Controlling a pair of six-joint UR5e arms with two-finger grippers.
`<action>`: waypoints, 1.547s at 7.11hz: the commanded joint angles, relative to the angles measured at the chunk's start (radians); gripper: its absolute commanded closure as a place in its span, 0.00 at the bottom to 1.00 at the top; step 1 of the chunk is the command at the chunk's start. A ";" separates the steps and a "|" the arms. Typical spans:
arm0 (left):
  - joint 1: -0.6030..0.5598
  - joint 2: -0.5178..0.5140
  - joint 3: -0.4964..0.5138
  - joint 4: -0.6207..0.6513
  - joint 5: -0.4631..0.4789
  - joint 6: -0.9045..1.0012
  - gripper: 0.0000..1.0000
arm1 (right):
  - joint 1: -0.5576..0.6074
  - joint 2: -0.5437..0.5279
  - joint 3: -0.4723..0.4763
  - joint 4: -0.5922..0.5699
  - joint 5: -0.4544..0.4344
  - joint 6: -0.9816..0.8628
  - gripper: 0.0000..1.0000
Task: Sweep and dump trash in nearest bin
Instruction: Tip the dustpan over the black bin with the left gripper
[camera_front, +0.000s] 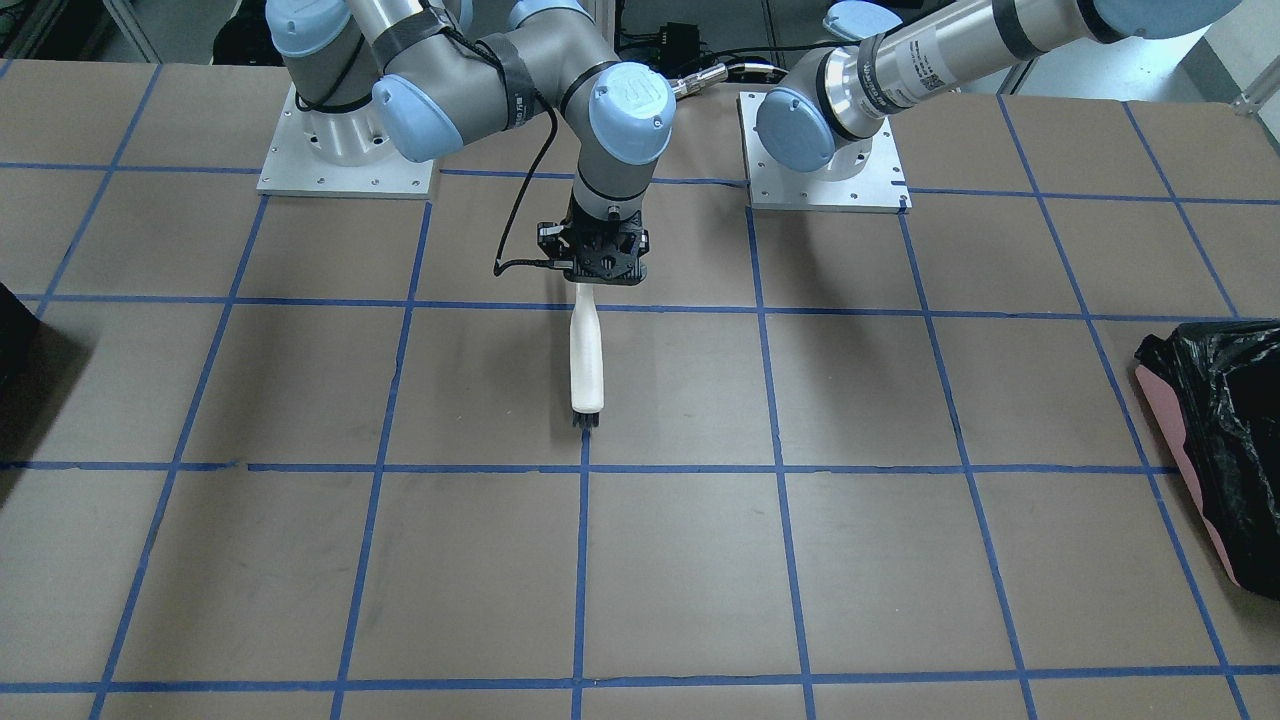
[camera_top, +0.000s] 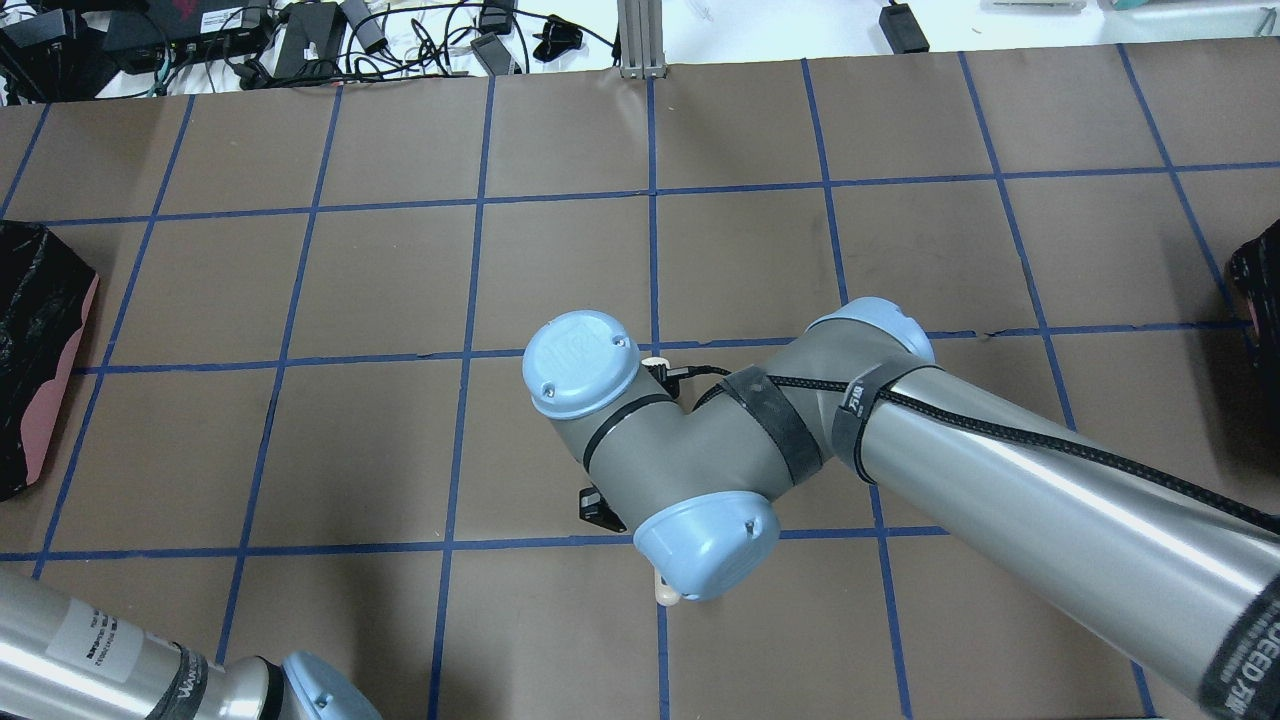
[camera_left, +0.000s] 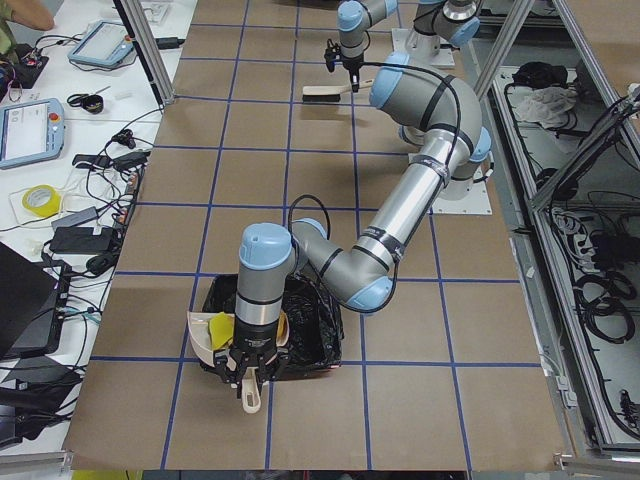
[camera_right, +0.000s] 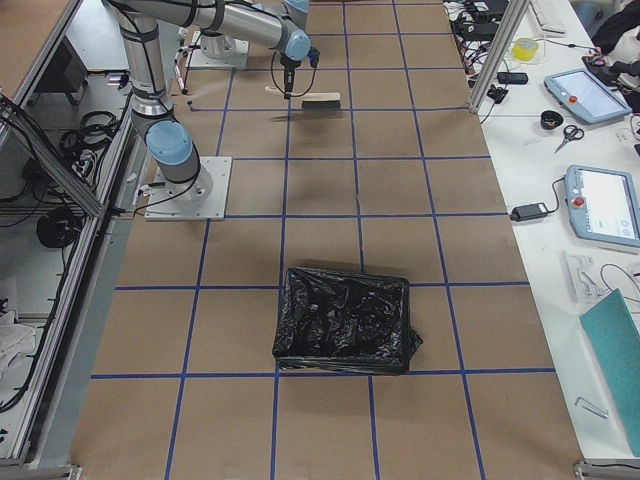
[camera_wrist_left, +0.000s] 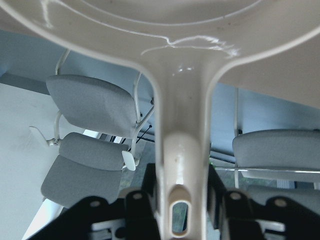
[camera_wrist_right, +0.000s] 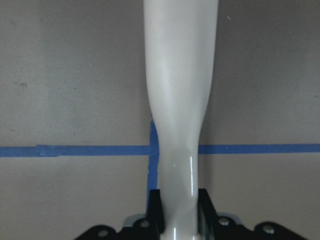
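Yellow trash (camera_left: 218, 326) at the pink-sided bin (camera_front: 1222, 400)
Front view: the right gripper (camera_front: 583, 283) clamps a white brush (camera_front: 586, 365), well apart from the bin. Left-side view: the left gripper (camera_left: 250, 372) grips a cream dustpan (camera_left: 201, 337) over the bin's black bag (camera_left: 315, 335); glossy yellow lumps sit in the dustpan. Left wrist view: jaws pinch the dustpan's handle (camera_wrist_left: 181, 150).

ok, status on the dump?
Left tool shut on cream plastic dustpan, tipped at black-bagged bin. Right tool shut on white-handled brush, mid-table. Yellow trash piece at pan. No obstruction seen.
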 joint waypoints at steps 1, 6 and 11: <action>-0.020 0.011 -0.055 0.164 0.021 0.115 1.00 | 0.022 -0.003 -0.002 0.000 0.006 0.008 1.00; -0.140 0.115 -0.068 0.166 0.030 0.214 1.00 | 0.022 0.007 0.023 0.000 0.003 -0.002 1.00; -0.307 0.267 -0.074 -0.312 0.062 -0.267 1.00 | 0.022 0.008 0.035 -0.043 -0.006 -0.002 0.08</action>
